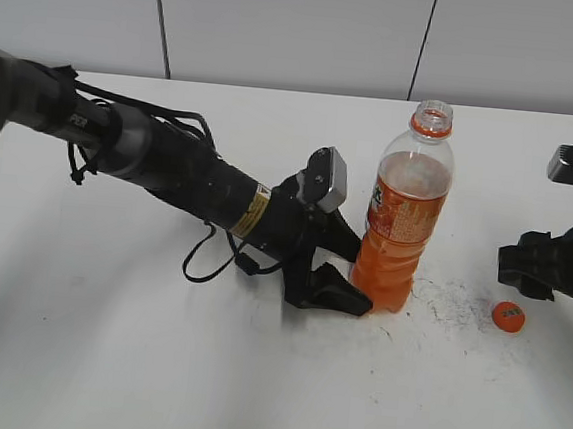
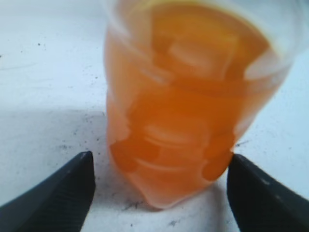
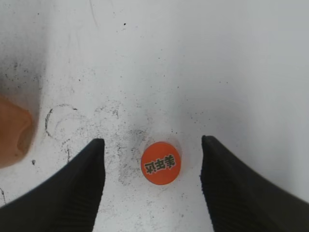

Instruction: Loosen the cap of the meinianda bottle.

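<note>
— Where's the left arm?
— It reaches in low from the far left, its left gripper (image 1: 345,265) near the table, jaws spread apart.
— And the right?
— At the right edge, the right gripper (image 3: 152,186) points downward, fingers (image 3: 77,188) parted wide.

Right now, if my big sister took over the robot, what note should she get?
Left gripper: open, fingers either side of the meinianda bottle base, not clamped on it.
Right gripper: open, holding nothing, cap lying between its fingers on the table.
Bottle: upright, neck open, no cap on it.
Done: cap is off, not just loosened.
Left: probably nothing but pulling both arms back.
</note>
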`<action>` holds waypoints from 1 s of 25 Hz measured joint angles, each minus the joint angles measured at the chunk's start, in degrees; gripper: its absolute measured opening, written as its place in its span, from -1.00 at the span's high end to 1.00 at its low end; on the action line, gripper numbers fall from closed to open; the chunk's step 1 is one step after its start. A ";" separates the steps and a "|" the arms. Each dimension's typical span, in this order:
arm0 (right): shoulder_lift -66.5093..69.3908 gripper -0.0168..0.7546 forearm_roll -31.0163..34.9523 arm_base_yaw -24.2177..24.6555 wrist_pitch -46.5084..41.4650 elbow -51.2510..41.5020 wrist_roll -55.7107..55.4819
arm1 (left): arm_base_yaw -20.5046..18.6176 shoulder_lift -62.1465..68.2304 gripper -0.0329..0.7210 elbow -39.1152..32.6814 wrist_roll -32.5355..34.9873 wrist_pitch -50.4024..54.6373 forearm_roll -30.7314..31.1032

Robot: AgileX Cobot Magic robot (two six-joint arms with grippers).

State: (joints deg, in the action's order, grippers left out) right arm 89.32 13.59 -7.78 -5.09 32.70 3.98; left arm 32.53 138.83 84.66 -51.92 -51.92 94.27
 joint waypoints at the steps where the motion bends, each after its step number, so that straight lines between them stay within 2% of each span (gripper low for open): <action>1: -0.14 -0.24 0.00 0.00 0.00 0.00 -0.06 | -0.21 -0.41 -0.85 0.00 -1.38 0.27 1.38; 8: -4.20 -0.24 0.00 0.00 -1.22 0.00 -0.05 | -1.80 -2.98 -0.84 -0.93 -10.06 2.63 5.40; 15: -9.98 -0.24 -0.05 0.00 -6.98 0.00 -0.05 | -4.09 -10.36 -0.82 -8.50 -11.33 10.46 5.87; 20: -16.75 -0.24 -0.05 0.00 -11.94 0.00 -0.05 | -4.92 -18.84 -0.80 -15.93 -11.39 25.24 5.89; 25: -23.15 -0.24 -0.05 0.00 -19.37 -0.02 -0.05 | -4.92 -27.95 -0.78 -21.40 -14.76 40.74 5.54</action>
State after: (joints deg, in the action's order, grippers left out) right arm 66.17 13.54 -7.78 -24.46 32.68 3.93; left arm 27.61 110.88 63.26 -66.68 -11.18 99.80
